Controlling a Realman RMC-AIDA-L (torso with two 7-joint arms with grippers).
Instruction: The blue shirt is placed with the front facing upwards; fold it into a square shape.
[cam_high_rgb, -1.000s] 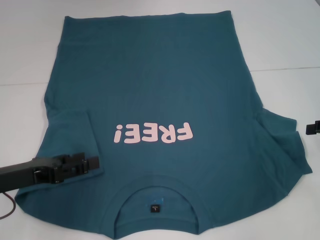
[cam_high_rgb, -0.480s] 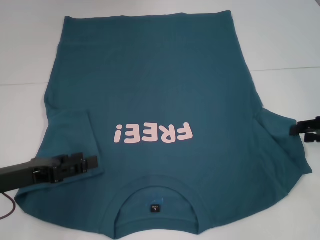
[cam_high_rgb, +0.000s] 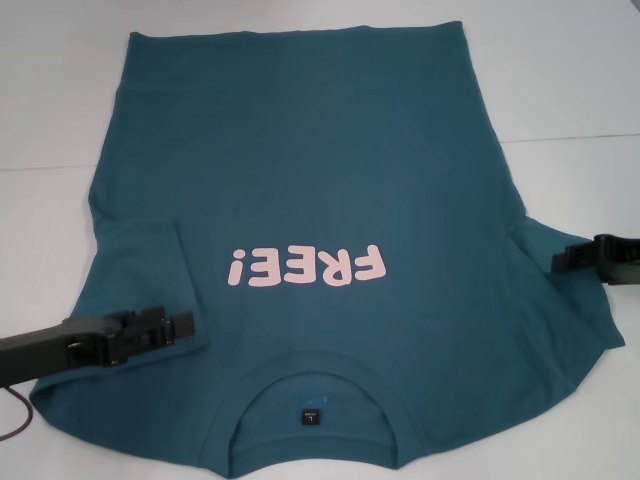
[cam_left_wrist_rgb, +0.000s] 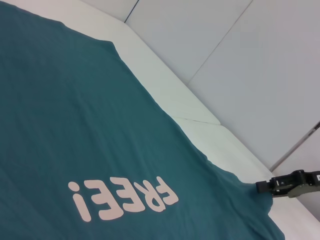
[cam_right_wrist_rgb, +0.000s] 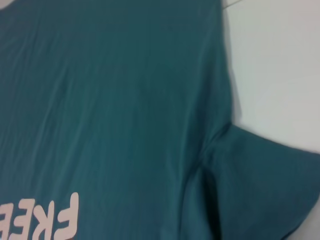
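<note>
My left claw (cam_high_rgb: 185, 325) sits at about eight o'clock, low over the left sleeve, which is already folded inward onto the body of the blue shirt (cam_high_rgb: 300, 170). Its fingers are partly open above that fold; I can't make out any cloth between them, so I read it as hovering over the sleeve rather than carrying it.

Moving across, the shirt lies face up on the white counter (cam_high_rgb: 560, 90), collar toward me at six o'clock, hem away at twelve, pink lettering at the centre and reading upside down from my seat. That layout puts both sleeves within reach of my arms.

Over at three o'clock, my right claw (cam_high_rgb: 565, 261) hovers at the right sleeve's upper edge, near the armpit crease. That sleeve is spread outward, so I judge it needs folding in next. Whether those fingers are spread or together, I cannot tell.
</note>
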